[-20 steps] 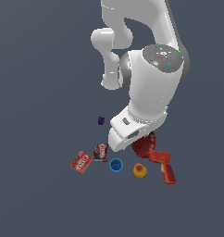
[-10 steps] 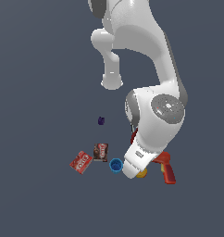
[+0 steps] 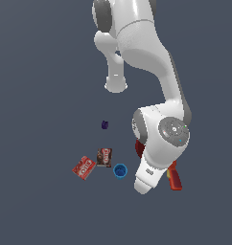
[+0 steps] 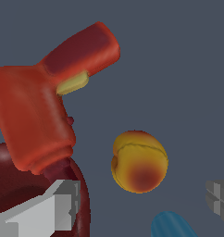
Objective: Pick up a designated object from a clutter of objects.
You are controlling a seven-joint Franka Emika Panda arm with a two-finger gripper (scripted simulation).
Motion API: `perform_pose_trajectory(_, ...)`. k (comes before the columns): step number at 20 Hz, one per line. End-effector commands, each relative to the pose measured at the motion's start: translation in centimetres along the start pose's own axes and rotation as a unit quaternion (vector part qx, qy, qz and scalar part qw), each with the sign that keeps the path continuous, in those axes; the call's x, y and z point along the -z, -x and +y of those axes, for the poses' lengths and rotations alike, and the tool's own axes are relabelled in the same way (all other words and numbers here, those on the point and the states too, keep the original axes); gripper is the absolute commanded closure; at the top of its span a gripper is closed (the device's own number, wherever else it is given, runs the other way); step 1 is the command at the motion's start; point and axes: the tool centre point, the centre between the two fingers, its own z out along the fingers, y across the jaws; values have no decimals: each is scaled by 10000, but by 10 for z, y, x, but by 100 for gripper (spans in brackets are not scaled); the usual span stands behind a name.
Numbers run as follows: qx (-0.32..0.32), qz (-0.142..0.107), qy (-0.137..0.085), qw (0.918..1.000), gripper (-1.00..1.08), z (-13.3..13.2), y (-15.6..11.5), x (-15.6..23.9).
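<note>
The grey two-fingered gripper (image 4: 141, 206) hangs spread wide and empty, its jaws either side of the small round yellow-orange fruit with a reddish patch (image 4: 140, 161), seemingly lined up to straddle it. The fruit lies on the floor between the glossy dark-red bowl (image 4: 21, 176), whose inside is hardly visible, the red-orange plastic drill (image 4: 44, 106) and the small blue round cup (image 4: 171, 225).

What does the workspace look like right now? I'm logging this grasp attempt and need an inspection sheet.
Surface: plain dark grey floor.
Job's thing: yellow-orange round item, free, between the open fingers.
Clutter: red-orange drill against dark-red bowl; blue cup, brown packet, red box, purple thing apart.
Gripper: open, low over the item.
Cables: nothing seen.
Surroundings: nothing seen.
</note>
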Motion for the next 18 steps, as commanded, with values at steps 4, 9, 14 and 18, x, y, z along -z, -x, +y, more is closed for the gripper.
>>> perform_pose_trajectory(4,71,1,-6,10000,-92,0,-2,-5)
perform_pose_trajectory(9,75,2,-5,10000,-92,0,-2,-15)
perform_pose_trajectory(14,89,4,-3,10000,-92,-1,-1,-42)
perform_pose_trajectory(18,94,5,-2,10000,-92,-1,-2,-55)
